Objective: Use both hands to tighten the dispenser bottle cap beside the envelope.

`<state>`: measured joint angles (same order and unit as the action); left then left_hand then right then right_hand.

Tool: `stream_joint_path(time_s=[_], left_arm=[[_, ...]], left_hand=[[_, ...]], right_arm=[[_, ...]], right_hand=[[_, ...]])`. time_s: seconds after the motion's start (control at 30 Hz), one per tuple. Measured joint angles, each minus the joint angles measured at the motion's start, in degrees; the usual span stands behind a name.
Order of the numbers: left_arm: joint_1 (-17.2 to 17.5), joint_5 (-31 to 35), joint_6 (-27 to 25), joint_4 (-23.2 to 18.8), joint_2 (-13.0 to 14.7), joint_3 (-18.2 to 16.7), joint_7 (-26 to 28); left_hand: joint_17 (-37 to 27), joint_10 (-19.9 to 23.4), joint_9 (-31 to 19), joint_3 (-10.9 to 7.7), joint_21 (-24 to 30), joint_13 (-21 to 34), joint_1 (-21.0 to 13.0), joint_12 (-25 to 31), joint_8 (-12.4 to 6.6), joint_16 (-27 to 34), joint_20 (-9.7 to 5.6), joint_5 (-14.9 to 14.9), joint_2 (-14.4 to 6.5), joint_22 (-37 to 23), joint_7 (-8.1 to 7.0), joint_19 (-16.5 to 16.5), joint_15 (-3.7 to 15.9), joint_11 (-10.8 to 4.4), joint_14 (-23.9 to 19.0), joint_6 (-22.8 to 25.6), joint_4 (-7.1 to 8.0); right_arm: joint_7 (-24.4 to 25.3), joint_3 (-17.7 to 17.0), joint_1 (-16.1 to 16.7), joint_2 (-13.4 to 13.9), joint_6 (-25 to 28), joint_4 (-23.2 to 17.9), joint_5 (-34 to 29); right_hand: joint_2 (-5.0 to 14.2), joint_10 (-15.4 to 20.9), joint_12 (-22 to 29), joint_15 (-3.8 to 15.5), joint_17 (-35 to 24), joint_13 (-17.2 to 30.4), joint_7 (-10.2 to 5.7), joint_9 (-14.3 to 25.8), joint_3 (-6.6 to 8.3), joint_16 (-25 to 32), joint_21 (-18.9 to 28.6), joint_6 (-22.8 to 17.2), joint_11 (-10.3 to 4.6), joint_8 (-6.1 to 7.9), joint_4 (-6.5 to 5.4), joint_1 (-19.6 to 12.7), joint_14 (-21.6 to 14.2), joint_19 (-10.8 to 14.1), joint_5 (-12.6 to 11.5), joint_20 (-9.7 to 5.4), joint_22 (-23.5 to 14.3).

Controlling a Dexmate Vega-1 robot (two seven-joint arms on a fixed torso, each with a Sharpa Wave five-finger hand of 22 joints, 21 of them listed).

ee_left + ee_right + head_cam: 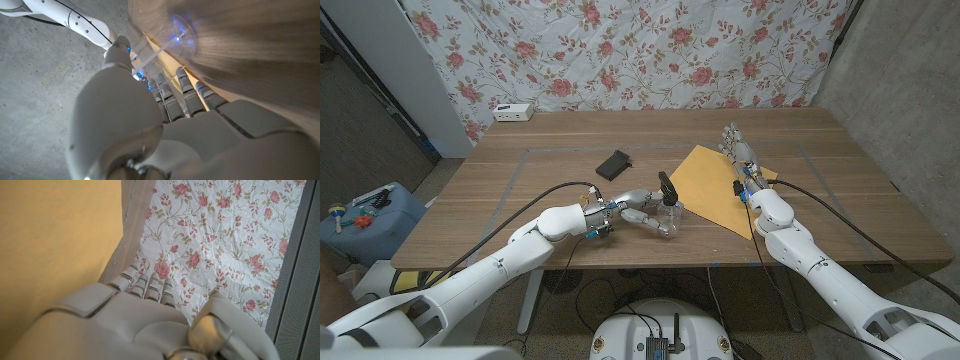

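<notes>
- Dispenser bottle [669,212]: small, clear, with a black pump cap [666,186]. It stands near the table's front edge, just beside the left corner of the yellow envelope [715,188], possibly touching it.
- Left hand [632,208]: fingers are part open around the clear body from the robot's left side. Whether it is a real grip yet, can't tell; bottle is upright.
- Left wrist view: the fingers [182,82] reach to the clear bottle [176,34] on the wood, with the envelope edge [200,97] under them. Whether they have closed on it, and how tight, can't tell.
- Right hand [741,152]: over the far part of the envelope, well apart from the bottle. Fingers straight and apart, grasping nothing.
- Right wrist view: straight fingers [150,286], envelope [60,240] on one side, floral cloth [225,235] beyond.
- Step in hand, as I judge it: left is there to steady the bottle, right still has to come over to the cap. No tightening yet.
- To do it well:
  - Keep the left grip low on the body so the cap stays free.
  - Bring the right hand in from above, toward the robot, without dragging the envelope.
  - Pinch the cap collar, not the nozzle, which sticks out and may just swivel.
  - Turn the cap while the left resists the twist.
- Risk: the bottle is light and near the front edge, so a side knock could tip it or slide it off.
- Also on table: black flat object [613,163], white box [514,112] at the far edge.
</notes>
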<state>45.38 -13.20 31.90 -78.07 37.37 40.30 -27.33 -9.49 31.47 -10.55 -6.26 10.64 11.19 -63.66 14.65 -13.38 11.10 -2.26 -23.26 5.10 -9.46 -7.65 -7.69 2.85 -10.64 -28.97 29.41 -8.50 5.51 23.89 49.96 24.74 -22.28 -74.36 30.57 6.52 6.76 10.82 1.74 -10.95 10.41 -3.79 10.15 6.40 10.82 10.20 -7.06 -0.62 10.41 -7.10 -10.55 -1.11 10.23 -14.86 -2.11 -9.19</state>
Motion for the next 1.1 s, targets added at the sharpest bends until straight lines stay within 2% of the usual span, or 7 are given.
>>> stream_joint_path(time_s=[0.17,0.53,1.0,1.1], left_arm=[[0.2,-0.4,0.2,0.0,0.0,0.0,0.0],[0.5,-0.7,0.5,0.5,-0.4,-0.3,0.0],[0.7,-1.8,1.2,1.7,-1.1,-1.0,0.9],[0.7,-1.9,1.2,1.8,-1.2,-1.1,1.1]], left_hand=[[-0.2,1.7,-0.1,-0.19,0.0,0.6,-0.6,0.8,-0.22,0.2,0.21,0.8,-0.6,0.0,0.34,-0.6,-0.01,0.10,-1.9,2.2,0.19],[-0.7,4.4,-0.8,-0.67,0.0,2.9,-2.4,1.9,-2.15,1.7,-0.01,3.6,-2.1,0.1,0.70,-2.9,0.55,0.51,-7.9,8.2,0.67],[-2.2,5.7,-1.1,-0.92,0.0,4.6,-3.7,2.8,-3.57,2.7,-0.09,5.2,-3.6,0.1,0.60,-4.4,0.74,1.29,-8.7,9.4,0.93],[-2.5,6.3,-1.3,-0.92,0.0,4.8,-3.8,3.2,-3.60,3.1,-0.09,5.6,-3.7,0.1,0.60,-4.4,0.85,0.82,-8.8,9.4,0.93]], right_arm=[[0.3,0.0,0.3,0.0,0.0,-0.4,-0.1],[0.7,0.0,0.6,0.0,0.0,-0.7,-0.4],[0.7,0.3,0.4,0.1,0.5,-0.9,-0.6],[0.6,0.3,0.3,0.0,0.7,-0.7,-0.6]], right_hand=[[0.11,0.0,0.0,0.00,0.0,0.0,0.00,0.0,0.00,0.0,0.0,0.0,0.00,0.00,0.00,0.1,0.0,0.0,0.0,0.00,0.0],[0.14,0.0,0.0,0.00,0.0,0.0,0.00,0.0,0.00,0.0,0.0,0.0,0.00,0.00,0.00,0.2,0.0,0.0,0.0,0.00,0.0],[-0.08,-0.3,0.0,0.00,0.0,0.0,0.00,0.0,0.00,0.0,0.0,0.0,-0.31,0.24,0.00,0.4,0.0,0.0,0.0,0.00,0.0],[-0.08,-0.3,0.0,0.00,0.0,0.0,0.00,0.0,0.00,0.0,0.0,0.0,-0.31,0.24,0.00,0.4,0.0,0.0,0.0,0.00,0.0]])
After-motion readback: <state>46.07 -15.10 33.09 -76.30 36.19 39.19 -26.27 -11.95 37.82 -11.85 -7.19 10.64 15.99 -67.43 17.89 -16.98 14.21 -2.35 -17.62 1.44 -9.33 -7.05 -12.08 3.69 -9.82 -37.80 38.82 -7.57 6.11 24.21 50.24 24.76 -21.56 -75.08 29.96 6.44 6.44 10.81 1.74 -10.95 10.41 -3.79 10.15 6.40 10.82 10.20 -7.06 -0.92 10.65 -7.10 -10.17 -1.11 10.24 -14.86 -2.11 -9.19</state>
